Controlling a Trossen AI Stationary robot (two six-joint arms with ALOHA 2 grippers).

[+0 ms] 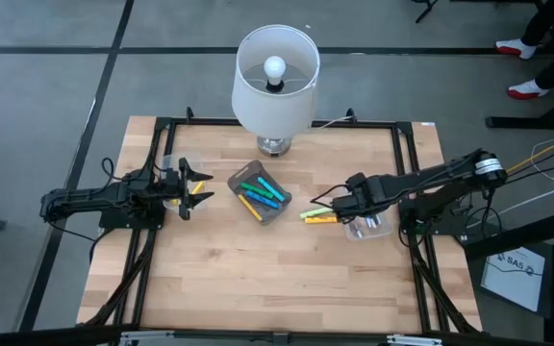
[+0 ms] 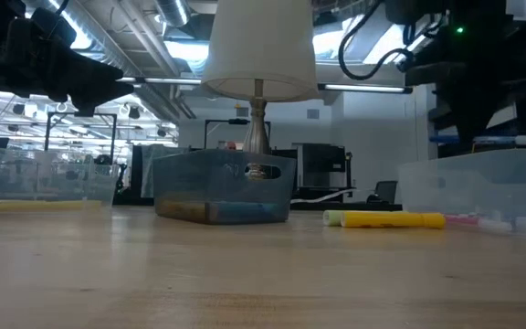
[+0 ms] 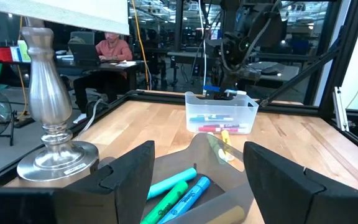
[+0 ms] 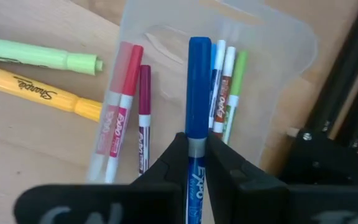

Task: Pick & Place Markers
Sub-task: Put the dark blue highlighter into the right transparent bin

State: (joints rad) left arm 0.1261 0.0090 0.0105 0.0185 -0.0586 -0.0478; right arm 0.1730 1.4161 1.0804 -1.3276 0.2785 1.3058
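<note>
You see a wooden table (image 1: pixel 287 279) with a white-shaded lamp (image 1: pixel 275 82) standing at its far edge. In the middle of the table, just in front of the lamp, there is a dark tray (image 1: pixel 260 195) which holds several markers in green, blue, cyan and yellow.

Your left arm waits at the left side of the table. The left gripper (image 1: pixel 187 188) stands there with its fingers wide apart and holds nothing; from its wrist view you look between the two fingers down at the cyan and green markers (image 3: pixel 178 190) in the dark tray.

Your right arm reaches in from the right side. The right gripper (image 4: pixel 191 146) is above a clear plastic bin (image 4: pixel 278 68) at the right of the table, and its fingers are pressed together on a blue-capped marker (image 4: pixel 198 87). This marker points out from between the fingertips, over the inside of the bin. Under it, on the bin floor, lie more thin markers: a red one (image 4: pixel 124 81), a dark red one (image 4: pixel 143 112), and a brown and a green one beside the blue cap.

On the bare table just beside the bin lie a yellow highlighter (image 4: pixel 36 93) and a light green highlighter (image 4: pixel 39 55), close together and nearly parallel.
</note>
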